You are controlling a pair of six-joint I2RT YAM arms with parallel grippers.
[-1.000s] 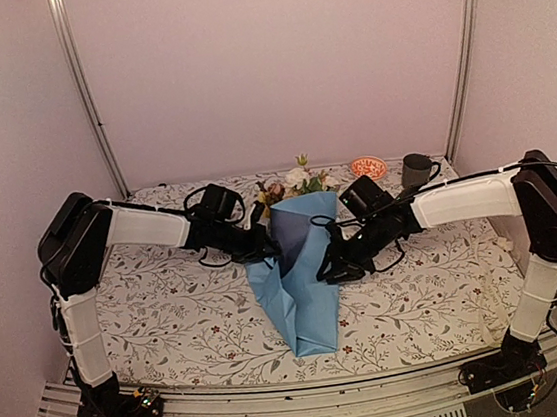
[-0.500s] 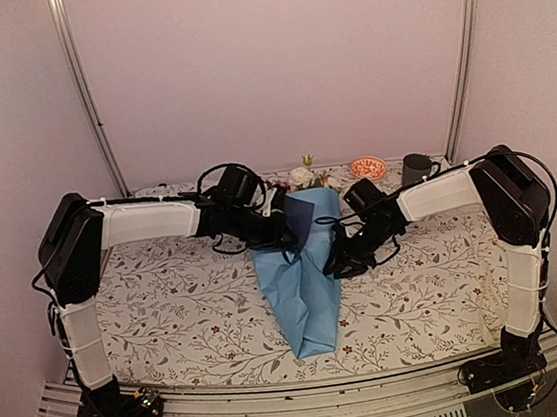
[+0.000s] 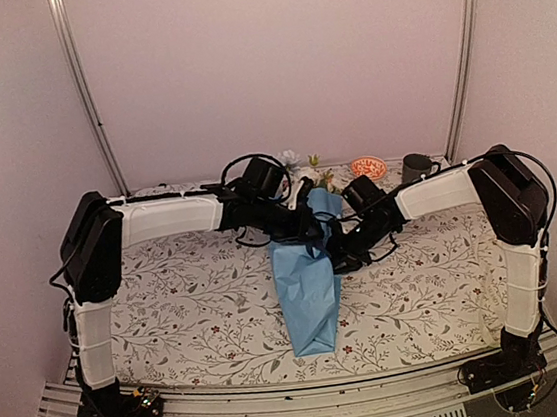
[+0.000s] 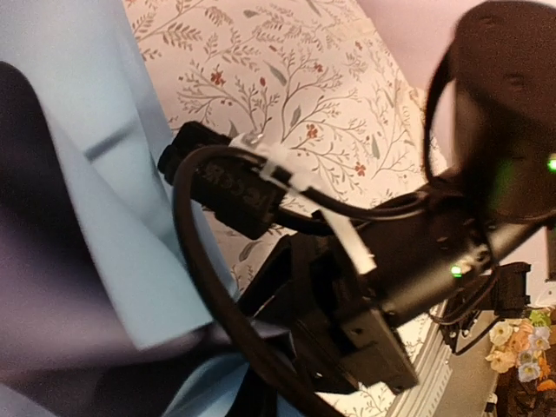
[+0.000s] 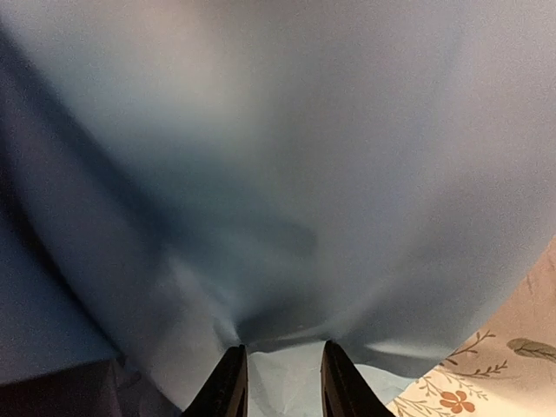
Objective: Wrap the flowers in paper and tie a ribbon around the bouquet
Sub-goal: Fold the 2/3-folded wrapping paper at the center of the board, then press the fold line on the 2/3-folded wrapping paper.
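The paper (image 3: pixel 307 286) lies rolled into a long light-blue cone down the middle of the table, its wide end at the back. A few blooms of the flowers (image 3: pixel 319 176) peek out past that end; the stems are hidden inside. My left gripper (image 3: pixel 311 227) reaches across the cone's upper part, shut on a flap of paper (image 4: pixel 78 174); its fingers are hidden there. My right gripper (image 3: pixel 337 259) is at the cone's right side. In the right wrist view its fingers (image 5: pixel 228 382) stand part open at the creased paper (image 5: pixel 278 156). No ribbon shows.
An orange dish (image 3: pixel 367 167) and a dark mug (image 3: pixel 416 168) stand at the back right on the leaf-printed tablecloth (image 3: pixel 179 310). The right arm's wrist and cable (image 4: pixel 365 287) sit close in front of the left wrist camera. Metal posts flank the back corners.
My left arm has swung right, pulling the paper flap over the flowers. The cone has become narrower and covers most blooms. My right gripper has come down closer to the table.
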